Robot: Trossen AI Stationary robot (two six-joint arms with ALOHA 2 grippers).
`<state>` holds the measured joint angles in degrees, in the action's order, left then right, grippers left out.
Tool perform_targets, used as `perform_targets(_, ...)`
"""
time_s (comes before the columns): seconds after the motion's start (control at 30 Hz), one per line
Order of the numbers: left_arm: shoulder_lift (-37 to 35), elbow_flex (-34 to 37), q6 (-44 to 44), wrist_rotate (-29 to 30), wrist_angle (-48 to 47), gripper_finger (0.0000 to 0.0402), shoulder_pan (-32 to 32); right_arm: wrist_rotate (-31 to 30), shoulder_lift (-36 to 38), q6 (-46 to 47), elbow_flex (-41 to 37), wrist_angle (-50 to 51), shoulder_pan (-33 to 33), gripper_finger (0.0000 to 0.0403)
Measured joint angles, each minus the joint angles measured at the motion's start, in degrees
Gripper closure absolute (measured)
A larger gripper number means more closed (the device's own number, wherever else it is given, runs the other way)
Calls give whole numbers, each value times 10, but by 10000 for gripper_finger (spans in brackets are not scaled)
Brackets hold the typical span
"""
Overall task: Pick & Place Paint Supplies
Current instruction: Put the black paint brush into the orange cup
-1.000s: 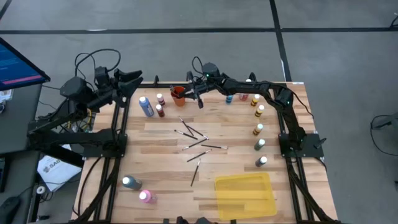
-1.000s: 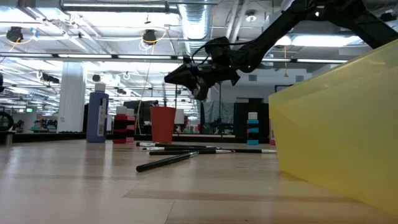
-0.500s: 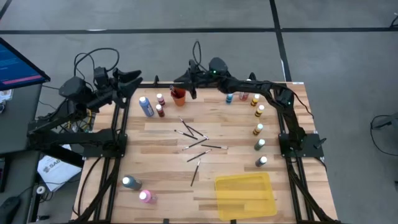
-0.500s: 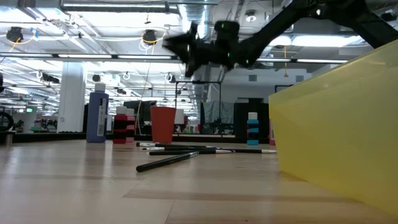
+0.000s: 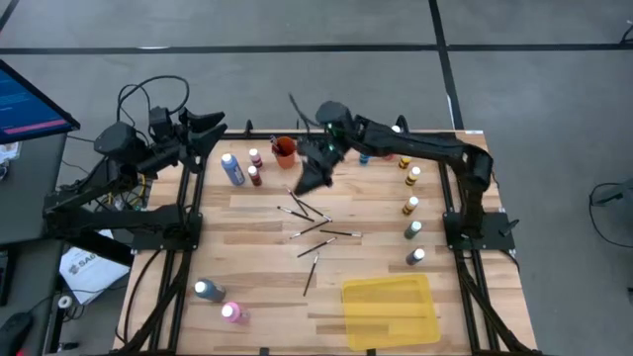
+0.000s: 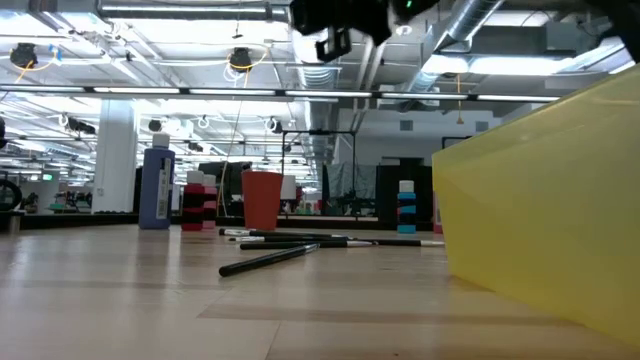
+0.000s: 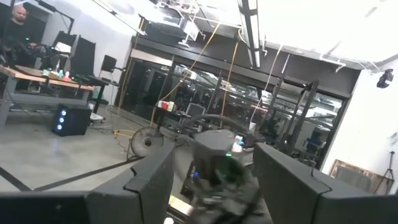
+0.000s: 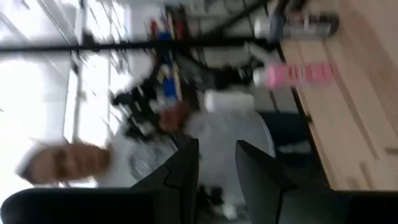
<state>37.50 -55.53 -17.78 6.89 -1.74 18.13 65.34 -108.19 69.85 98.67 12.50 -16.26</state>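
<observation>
**Right pincer above scattered brushes, by the orange cup**

The right pincer (image 5: 315, 176) hangs over the bench (image 5: 257, 297), fingers slightly apart around nothing. Paintbrushes (image 5: 315, 232) lie scattered mid-bench; paint bottles (image 5: 411, 205) line the right edge. An orange cup (image 5: 285, 148) stands close by. Only the low view shows the yellow tray (image 6: 545, 225) looming large. The left pincer (image 5: 213, 126) waits off-bench, fingers apart.

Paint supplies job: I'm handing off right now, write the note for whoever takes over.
Left tool: open, waiting at the table's far left corner.
Right tool: high above the table, between the orange cup and the scattered brushes.
Bottles: one group beside the cup, a row along the right edge, two at the near left.
Yellow tray: nothing visible in it.
Left to do: all brushes and bottles on the table.
</observation>
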Motion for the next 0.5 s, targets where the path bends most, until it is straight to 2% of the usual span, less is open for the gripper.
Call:
perform_targets(0.1, 0, 0, 0, -13, 0, 190, 0, -17, 30, -101, 1, 97, 33, 301)
perform_targets(0.2, 0, 0, 0, -14, 0, 190, 0, -74, 47, -189, 1, 194, 66, 301)
perform_targets(0.3, 0, 0, 0, -14, 0, 190, 0, -172, 50, -263, 1, 315, 93, 301)
perform_targets(0.43, 0, 0, 28, -14, 0, 190, 0, -335, 45, -350, 0, 473, 122, 301)
perform_targets(0.5, 0, 0, 32, -14, 0, 190, 0, -413, 30, -394, 2, 516, 134, 301)
